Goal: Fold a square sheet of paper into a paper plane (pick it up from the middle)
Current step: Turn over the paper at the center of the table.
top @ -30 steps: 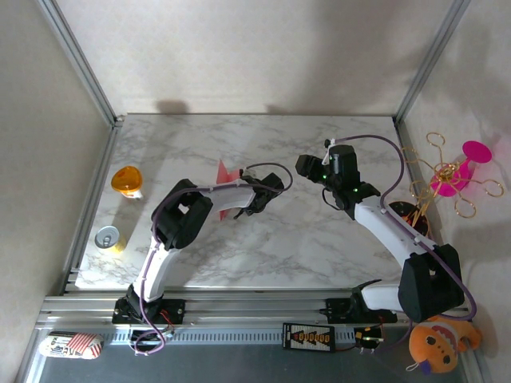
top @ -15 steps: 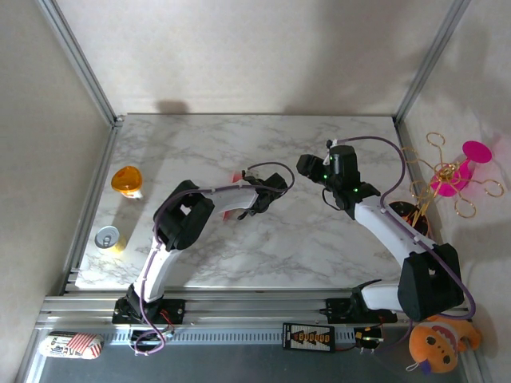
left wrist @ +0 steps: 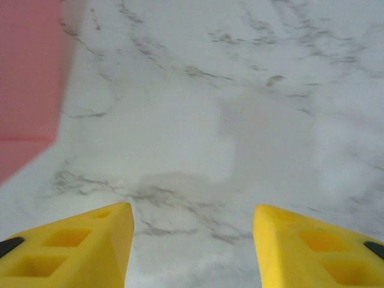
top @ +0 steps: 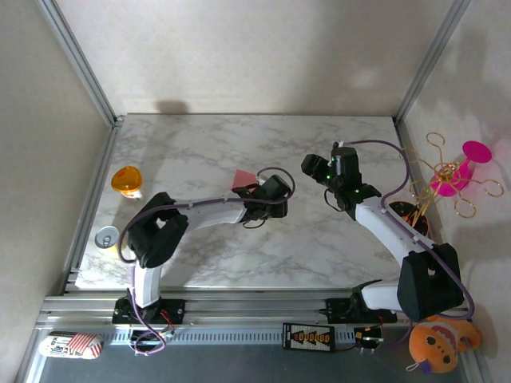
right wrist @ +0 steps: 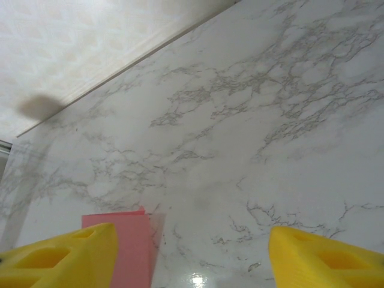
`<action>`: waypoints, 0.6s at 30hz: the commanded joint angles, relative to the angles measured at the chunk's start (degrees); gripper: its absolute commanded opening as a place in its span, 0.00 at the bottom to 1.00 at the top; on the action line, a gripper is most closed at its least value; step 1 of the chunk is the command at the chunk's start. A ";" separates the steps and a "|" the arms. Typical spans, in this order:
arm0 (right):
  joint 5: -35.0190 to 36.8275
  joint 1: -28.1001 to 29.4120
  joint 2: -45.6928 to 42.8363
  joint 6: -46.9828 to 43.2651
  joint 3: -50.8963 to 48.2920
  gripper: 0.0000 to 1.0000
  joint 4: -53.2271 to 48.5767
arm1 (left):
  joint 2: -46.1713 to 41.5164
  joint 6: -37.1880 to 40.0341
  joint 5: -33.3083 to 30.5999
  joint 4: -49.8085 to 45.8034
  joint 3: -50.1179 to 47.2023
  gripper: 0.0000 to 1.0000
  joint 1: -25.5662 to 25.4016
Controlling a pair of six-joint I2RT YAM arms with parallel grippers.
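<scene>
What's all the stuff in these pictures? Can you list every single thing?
table: one, white marble with grey veins, under both arms.
pink paper: one, salmon pink, on the table beside the left hand.
orange disc: one, orange, at the table's left edge.
can: one, silver top, left edge, nearer the arm bases.
flower toy: one, magenta with gold wire loops, past the table's right side.
plush toy: one, orange, bottom right corner.
left hand: one, yellow fingers, open, over bare marble.
right hand: one, yellow fingers, open, above the table.
</scene>
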 commanded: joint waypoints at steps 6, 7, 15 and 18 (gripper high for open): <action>-5.00 -0.63 1.95 -0.78 -2.23 0.99 4.55 | -10.20 -4.07 5.93 9.31 -11.96 0.44 8.97; -5.76 -0.61 2.47 -0.78 -2.23 0.99 4.53 | -10.05 -4.41 6.20 9.85 -13.05 0.42 10.19; -10.04 -0.55 5.19 -0.32 -2.40 0.99 5.37 | -6.20 -5.33 2.12 8.27 -14.34 0.33 15.53; -12.45 -0.57 6.55 -0.26 -2.27 0.99 5.85 | -4.64 -5.26 1.38 8.34 -14.25 0.31 16.50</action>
